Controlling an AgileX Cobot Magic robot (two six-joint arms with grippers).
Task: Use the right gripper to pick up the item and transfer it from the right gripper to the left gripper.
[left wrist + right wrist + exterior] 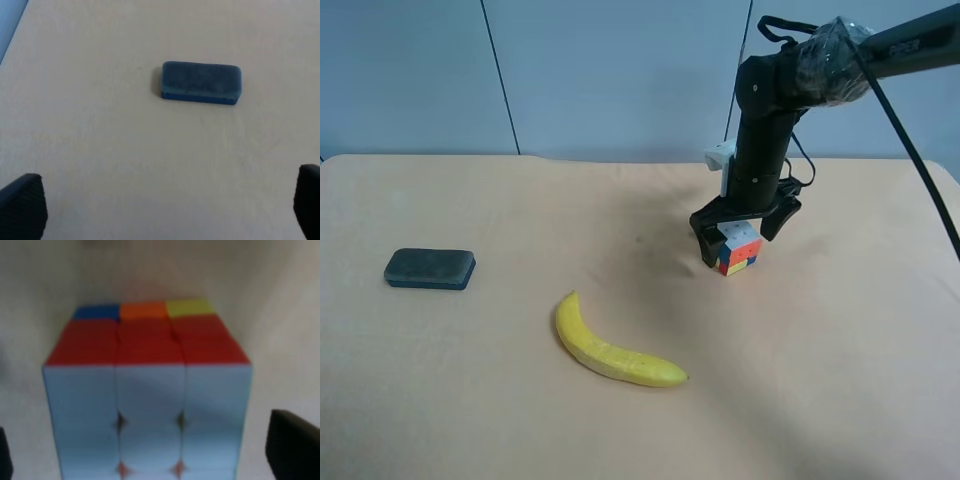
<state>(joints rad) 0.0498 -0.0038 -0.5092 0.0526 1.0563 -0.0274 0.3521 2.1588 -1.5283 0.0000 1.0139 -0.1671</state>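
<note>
On the table [820, 390] | right pincer [738, 243] spread astride cube [741, 252] | banana [610, 352], dark block [430, 268] well aside | left pincer [165, 195] spread, facing it

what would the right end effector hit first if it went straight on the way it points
The puzzle cube: it sits dead ahead of the right end effector, between the open jaws. The tips might touch the table beside it first; depth is unclear.
</note>
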